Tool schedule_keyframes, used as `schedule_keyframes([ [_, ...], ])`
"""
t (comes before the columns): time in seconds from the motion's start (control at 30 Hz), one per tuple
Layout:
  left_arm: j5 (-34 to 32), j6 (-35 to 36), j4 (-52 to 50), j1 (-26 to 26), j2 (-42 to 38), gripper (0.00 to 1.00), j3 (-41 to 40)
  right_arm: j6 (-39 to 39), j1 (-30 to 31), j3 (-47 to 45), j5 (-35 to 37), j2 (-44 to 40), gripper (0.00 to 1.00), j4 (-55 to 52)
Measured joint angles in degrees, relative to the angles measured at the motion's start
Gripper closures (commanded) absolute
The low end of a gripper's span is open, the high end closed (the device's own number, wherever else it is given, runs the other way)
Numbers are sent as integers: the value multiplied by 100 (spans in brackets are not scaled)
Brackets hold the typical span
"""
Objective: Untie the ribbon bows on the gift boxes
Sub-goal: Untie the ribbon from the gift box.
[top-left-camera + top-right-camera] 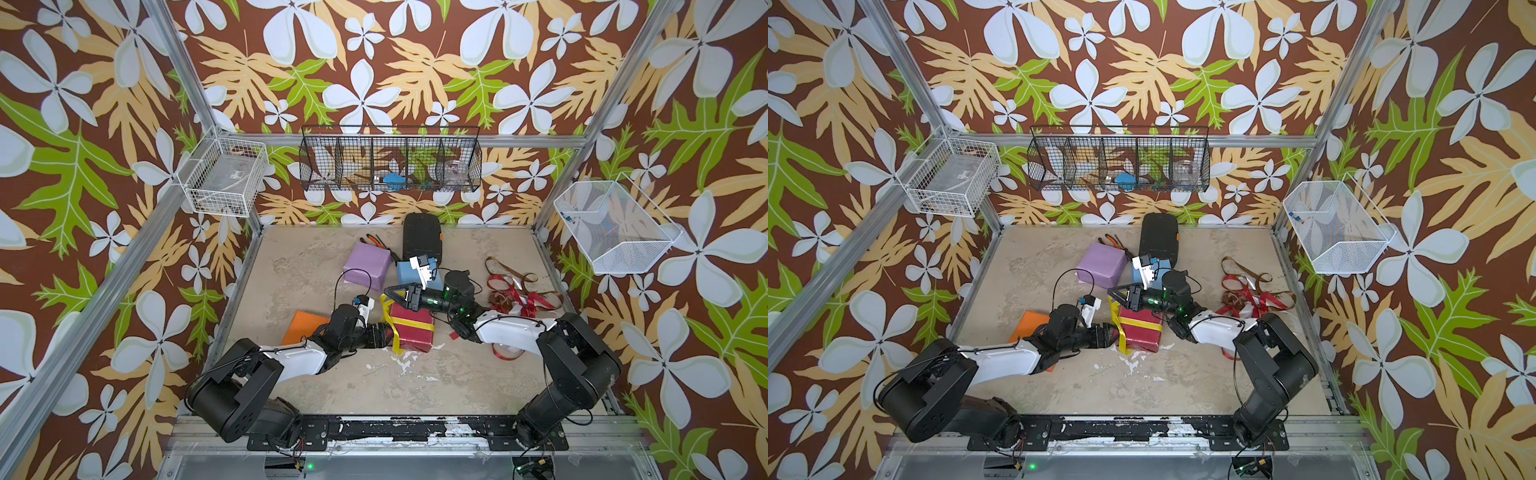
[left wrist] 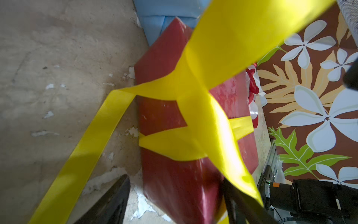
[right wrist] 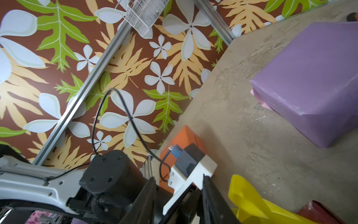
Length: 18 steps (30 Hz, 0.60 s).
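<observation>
The dark red gift box [image 1: 415,332] still has the yellow ribbon [image 1: 388,316] crossed round it. One tail trails onto the floor. My left gripper [image 1: 388,332] is open at the box's left side. In the left wrist view its fingers [image 2: 114,197] straddle a corner of the box [image 2: 166,120], and the ribbon [image 2: 193,97] drapes over the other finger. My right gripper [image 1: 392,292] hovers open just beyond the box. A yellow loop [image 3: 249,201] lies beside it and nothing is between its fingers [image 3: 211,197]. The lilac [image 1: 368,266], light blue [image 1: 409,272] and orange [image 1: 303,326] boxes show no ribbon.
Loose red, brown and white ribbons [image 1: 519,291] lie in a heap at the right. A black ribbed case [image 1: 422,237] and pliers [image 1: 374,242] sit at the back. Wire baskets [image 1: 390,162] hang on the walls. Both arms reach in from the front rail.
</observation>
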Motion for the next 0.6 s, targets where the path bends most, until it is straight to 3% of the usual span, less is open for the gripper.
schedule_keyframes([
  [0.27, -24, 4, -181, 0, -577, 20, -234, -1189, 15, -15, 859, -649, 54, -2138],
  [0.6, -452, 2, -841, -4, -1622, 15, -446, -1644, 481, -540, 802, -728, 50, -2881],
])
